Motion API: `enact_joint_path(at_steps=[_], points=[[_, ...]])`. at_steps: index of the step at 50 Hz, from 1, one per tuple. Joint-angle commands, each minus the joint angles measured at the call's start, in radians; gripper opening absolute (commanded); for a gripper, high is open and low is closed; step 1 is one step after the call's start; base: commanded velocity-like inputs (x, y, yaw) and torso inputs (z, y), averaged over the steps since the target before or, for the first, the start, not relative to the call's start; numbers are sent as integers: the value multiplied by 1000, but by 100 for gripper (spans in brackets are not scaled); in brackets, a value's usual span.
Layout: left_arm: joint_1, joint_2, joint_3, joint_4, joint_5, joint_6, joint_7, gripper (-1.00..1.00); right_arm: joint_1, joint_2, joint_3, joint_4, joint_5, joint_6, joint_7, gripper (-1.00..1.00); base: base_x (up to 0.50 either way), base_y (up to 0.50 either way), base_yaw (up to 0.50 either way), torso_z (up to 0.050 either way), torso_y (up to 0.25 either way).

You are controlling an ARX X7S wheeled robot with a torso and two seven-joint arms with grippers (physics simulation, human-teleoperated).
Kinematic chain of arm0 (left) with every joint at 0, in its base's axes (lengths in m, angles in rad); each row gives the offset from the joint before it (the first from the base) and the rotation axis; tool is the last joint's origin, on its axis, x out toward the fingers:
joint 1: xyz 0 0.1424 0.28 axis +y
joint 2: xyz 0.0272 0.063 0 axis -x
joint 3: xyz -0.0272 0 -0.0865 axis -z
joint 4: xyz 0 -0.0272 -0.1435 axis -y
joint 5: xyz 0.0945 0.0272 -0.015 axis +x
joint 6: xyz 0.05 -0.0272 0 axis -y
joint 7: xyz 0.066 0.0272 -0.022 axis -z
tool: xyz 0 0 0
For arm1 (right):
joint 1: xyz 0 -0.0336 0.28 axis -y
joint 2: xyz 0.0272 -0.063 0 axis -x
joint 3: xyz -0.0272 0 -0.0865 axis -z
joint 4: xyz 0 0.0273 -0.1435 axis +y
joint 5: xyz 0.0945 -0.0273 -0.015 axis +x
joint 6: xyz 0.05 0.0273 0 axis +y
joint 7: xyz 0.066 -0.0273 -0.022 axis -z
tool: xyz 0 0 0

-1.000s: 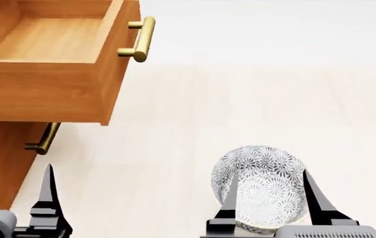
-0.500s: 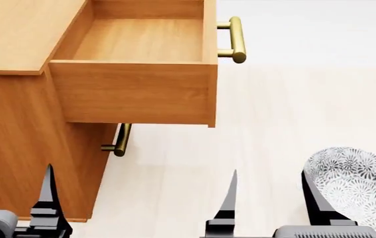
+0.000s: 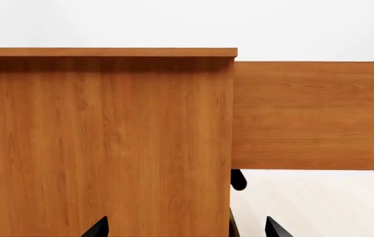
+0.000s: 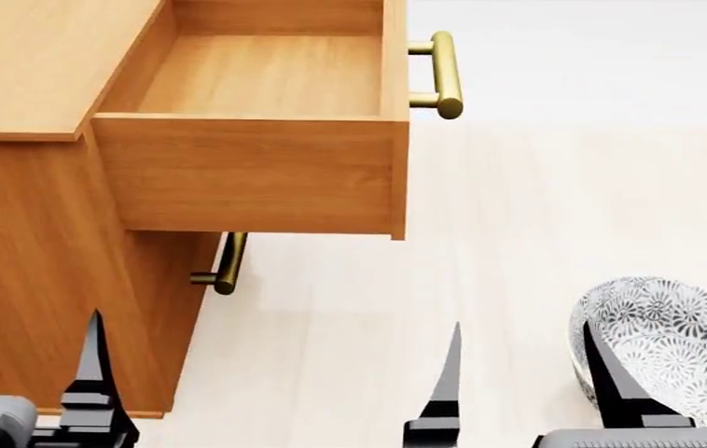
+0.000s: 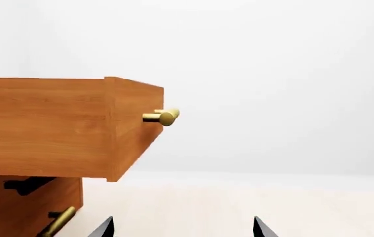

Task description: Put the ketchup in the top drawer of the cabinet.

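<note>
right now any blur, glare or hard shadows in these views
Head view: sharp, evenly lit; only a soft shadow under the open top drawer on the cabinet; no glare on the bowl. Left wrist view: crisp wood grain, a dim band under the cabinet's top edge. Right wrist view: washed-out pale background, brass handle with a mild highlight.

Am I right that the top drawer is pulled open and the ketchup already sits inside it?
Half right. The top drawer is pulled open, but the head view shows it empty: only bare wood inside. No ketchup appears in any view; only a patterned bowl sits on the floor.
</note>
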Motion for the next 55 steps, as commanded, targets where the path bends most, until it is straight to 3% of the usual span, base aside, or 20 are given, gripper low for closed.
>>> enact_joint_path(at_steps=[1,30,31,55], points=[[-2,-4,11,-5,6,2,-14,100,-44,89,104,-50,49,25,-9,100,0,0,0,0,0],[-18,-13,32,-30,-5,7,-45,100,-143,220,423,14,204,18,-59,100,0,0,0,0,0],[-11,-3,38,-33,7,2,-63,100,-176,302,554,164,326,-34,-209,100,0,0,0,0,0],[-33,-7,49,-69,0,8,-81,100,-329,291,632,198,371,-130,-397,100,0,0,0,0,0]])
